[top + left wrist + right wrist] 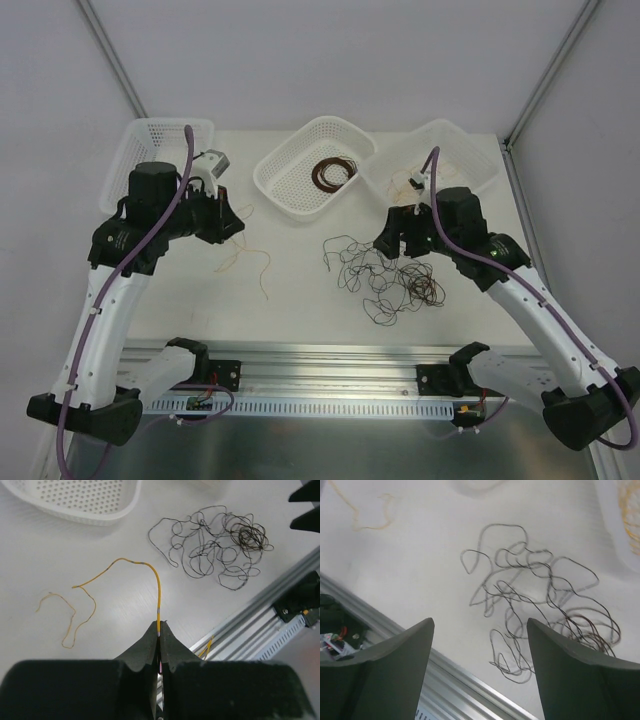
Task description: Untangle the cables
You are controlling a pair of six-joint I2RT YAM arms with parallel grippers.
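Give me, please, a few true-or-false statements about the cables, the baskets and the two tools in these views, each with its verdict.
1. The left tool is shut on the yellow cable. True.
2. The right tool grips the dark tangle. False: its jaws stand open above the tangle and hold nothing.
3. The middle basket holds a coiled brown cable. True.
4. The yellow cable is wound into the dark tangle. False: it lies apart from the tangle, to its left in the top view.
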